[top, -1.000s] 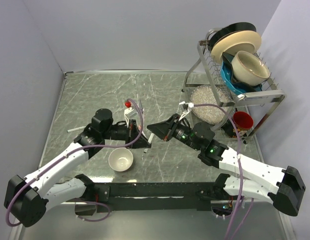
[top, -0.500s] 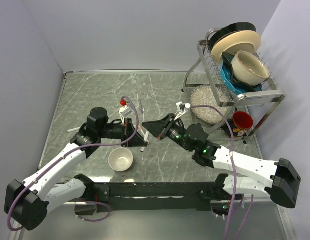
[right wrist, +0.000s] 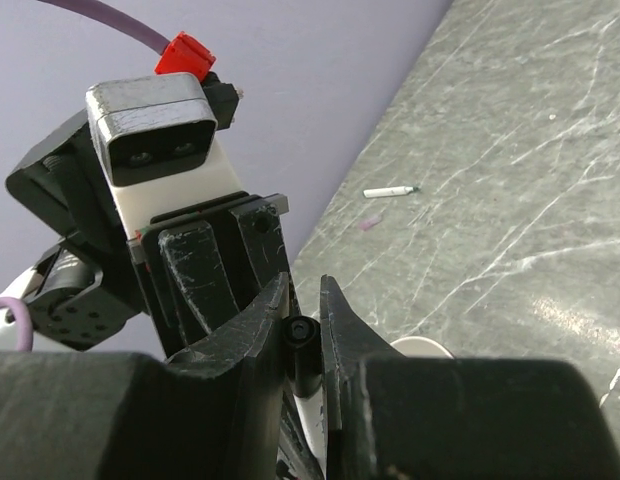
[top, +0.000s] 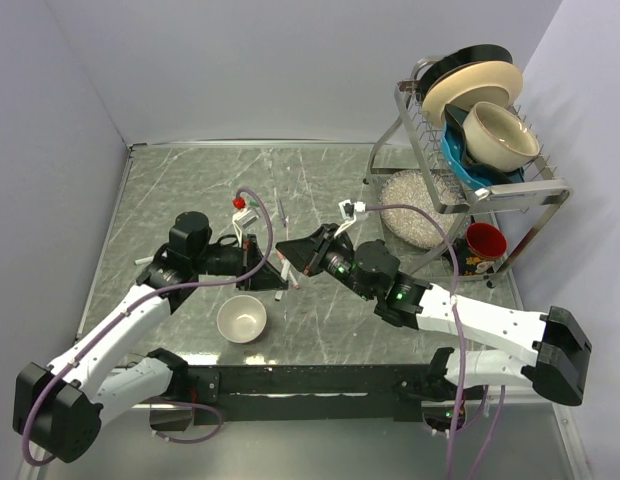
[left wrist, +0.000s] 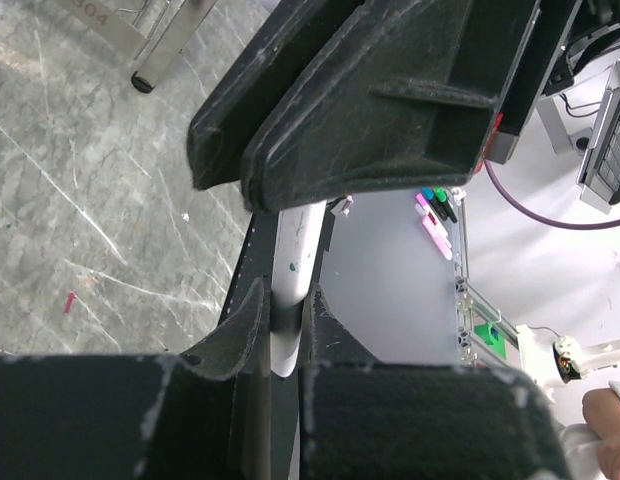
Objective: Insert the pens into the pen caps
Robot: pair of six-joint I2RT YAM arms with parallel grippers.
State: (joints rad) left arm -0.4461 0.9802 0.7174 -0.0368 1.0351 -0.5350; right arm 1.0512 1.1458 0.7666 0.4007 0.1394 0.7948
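Two tools meet above the grey marbled table (top: 190,180). At the far left a spare slim white pen (top: 145,260) lies flat, well apart from them. Next, the left tool (top: 275,272) is clenched on a thin white-grey marker pen (left wrist: 298,235) that juts out between its fingers. Just beside it, the right tool (top: 285,247) is clamped on a short black plastic cap (right wrist: 302,334).

We judge the mating is at hand. To do it well, we should bring the cap's bore onto the pen's axis before any push, then press slowly straight along that axis. Both grips should stay firm, because a sideways shove would lever the pen askew. The right tool hides the pen's tip, so we cannot tell whether it has entered.

Compared with a second ago, the left arm has drawn back leftward. The right arm has reached further left after it. The gap between the tools has barely changed, while the round white bowl (top: 241,319) sits where it was.
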